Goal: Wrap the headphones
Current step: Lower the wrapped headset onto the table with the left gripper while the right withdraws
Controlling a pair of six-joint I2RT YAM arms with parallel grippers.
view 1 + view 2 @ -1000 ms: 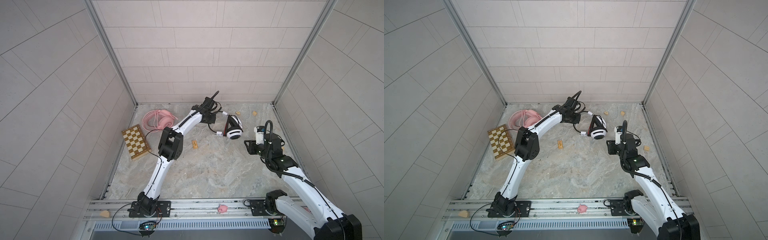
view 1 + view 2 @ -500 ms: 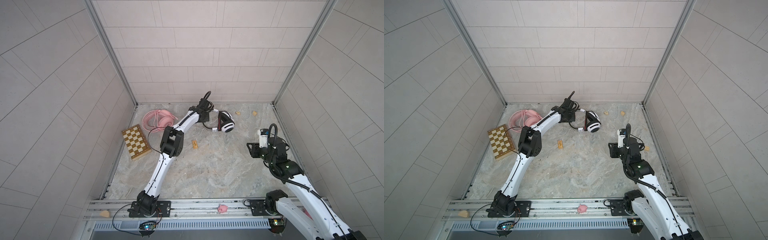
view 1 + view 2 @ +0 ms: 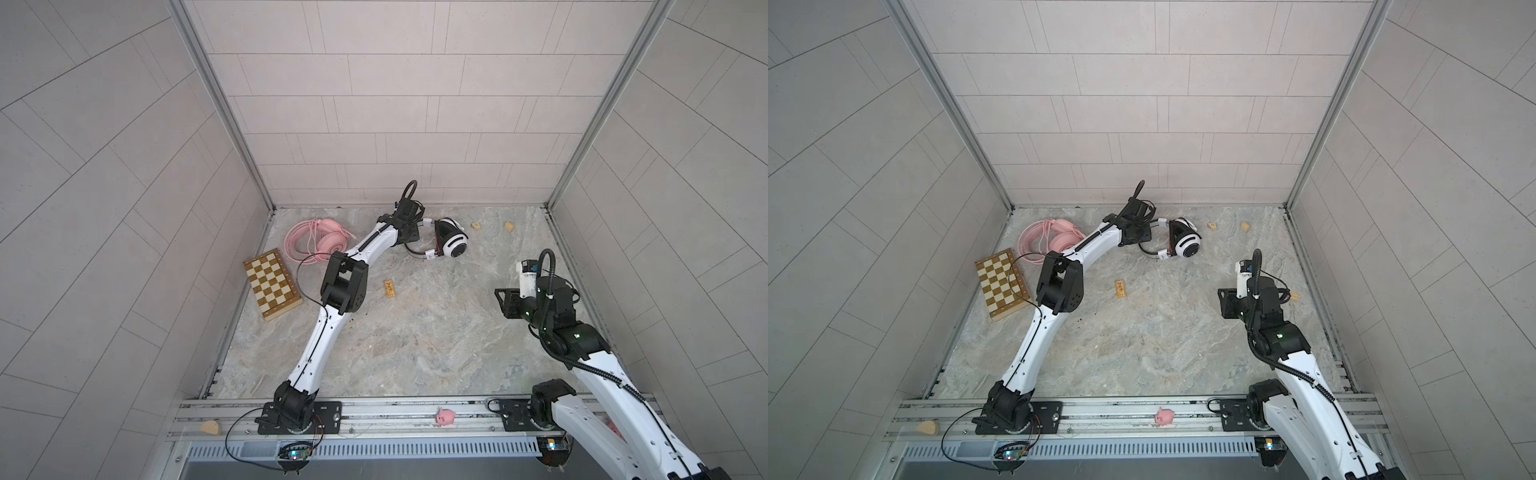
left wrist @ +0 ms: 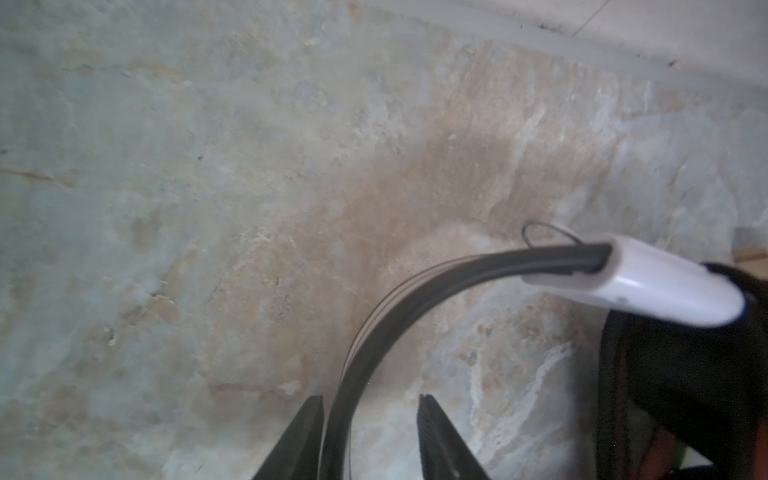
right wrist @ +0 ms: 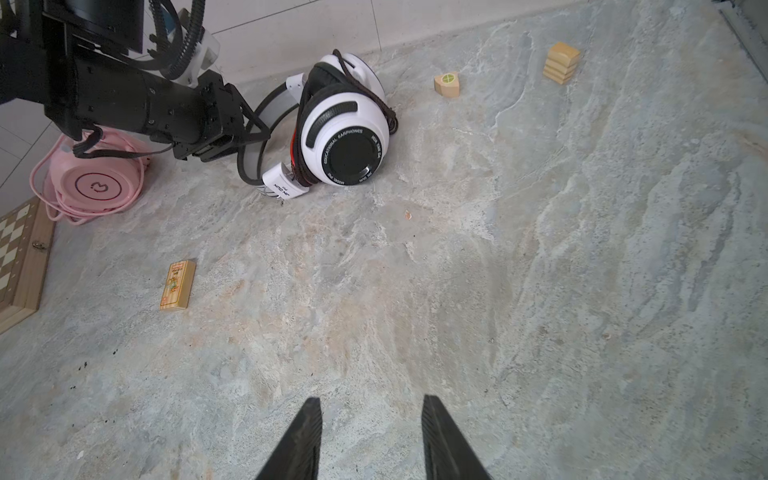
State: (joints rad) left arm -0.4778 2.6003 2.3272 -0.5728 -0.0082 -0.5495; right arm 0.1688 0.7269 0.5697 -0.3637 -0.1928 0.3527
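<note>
Marbled tabletop is being loaded with the white-and-black headphones, headband being straddled by the parted left gripper, likely for release. Right gripper is being held open, empty.

The left end effector reaches far forward, jaws parted; right end effector hovers, jaws parted.
</note>
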